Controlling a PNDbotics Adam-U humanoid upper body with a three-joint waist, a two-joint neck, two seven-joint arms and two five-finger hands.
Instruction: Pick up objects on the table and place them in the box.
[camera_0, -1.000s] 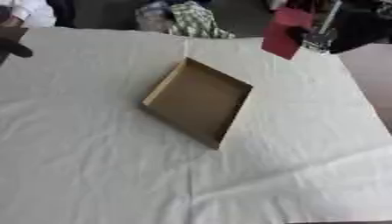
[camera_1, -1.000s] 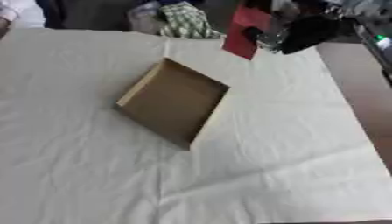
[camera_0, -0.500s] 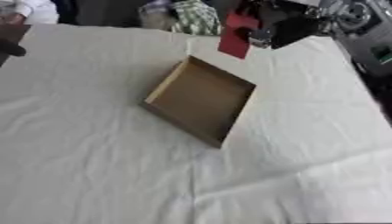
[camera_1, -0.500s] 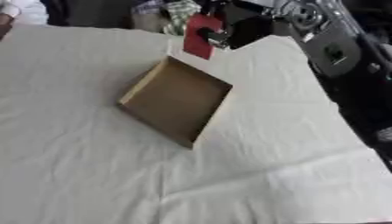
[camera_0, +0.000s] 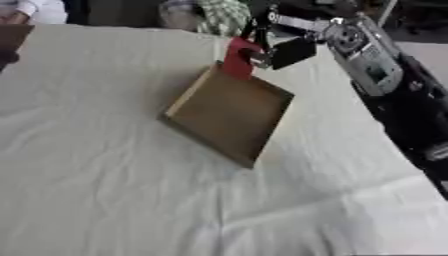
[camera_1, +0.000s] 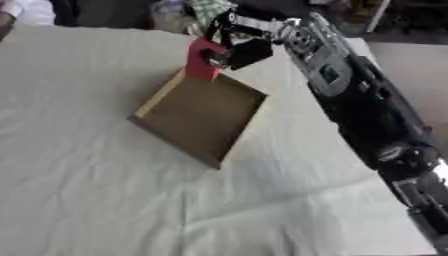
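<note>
Since a second ago the black right hand (camera_1: 234, 52) has carried the thick red block, pinched in its curled fingers, from beyond the table's far right to the far rim of the shallow brown cardboard box (camera_1: 194, 116); transport is nearly complete, and the next move probably calls for lowering and release inside the walls.

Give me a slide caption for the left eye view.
Right hand holds a red object over the far corner of the open cardboard box on a white cloth.
</note>
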